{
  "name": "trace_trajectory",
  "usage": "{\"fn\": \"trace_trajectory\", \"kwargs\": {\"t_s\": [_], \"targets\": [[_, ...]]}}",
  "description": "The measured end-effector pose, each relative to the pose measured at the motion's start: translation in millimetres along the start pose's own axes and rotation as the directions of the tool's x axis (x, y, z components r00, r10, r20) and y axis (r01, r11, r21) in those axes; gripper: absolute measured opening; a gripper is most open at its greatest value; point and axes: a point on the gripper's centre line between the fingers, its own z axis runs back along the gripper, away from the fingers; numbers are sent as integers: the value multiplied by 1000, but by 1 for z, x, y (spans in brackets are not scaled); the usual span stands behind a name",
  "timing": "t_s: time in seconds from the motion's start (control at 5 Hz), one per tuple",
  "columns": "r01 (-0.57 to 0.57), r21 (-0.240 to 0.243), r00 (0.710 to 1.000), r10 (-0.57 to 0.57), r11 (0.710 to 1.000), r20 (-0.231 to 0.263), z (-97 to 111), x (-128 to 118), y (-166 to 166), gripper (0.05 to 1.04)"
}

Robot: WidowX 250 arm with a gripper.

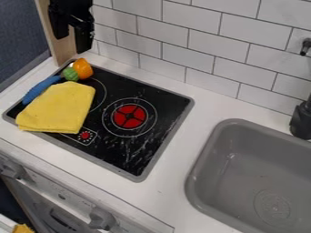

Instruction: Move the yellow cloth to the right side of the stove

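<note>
White tiles [191, 42] line the wall behind the stove [167, 107]. We record the yellow cloth [54, 109] flat on the stove's left side, reaching its front rim. Beside it, toward the stove's back left corner, we note 1 blue object [39, 88], 1 green piece [71, 74] and 1 orange piece [82, 68]. Above that corner hangs the gripper [71, 40], its 2 jaws apart, released. Right of the stove: 1 gray sink [200, 159].

Yellow cloth [59, 107], plain, 9 o'clock. Stove [173, 101] black, grey-edged; burner [129, 116] red with black cross, pale rings. Blue handle [40, 89], green and orange toys [77, 71], 10 o'clock. Tiles [191, 41] white, dark brick-pattern lines, 1 o'clock. Gripper [72, 42] black, 11 o'clock. Sink [213, 150] grey, 4 o'clock.
</note>
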Motion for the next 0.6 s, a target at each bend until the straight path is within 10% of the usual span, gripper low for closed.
{"fn": "trace_trajectory", "kwargs": {"t_s": [0.6], "targets": [[-4, -50, 998, 1, 999, -57, -20, -29, -19, 1001]]}}
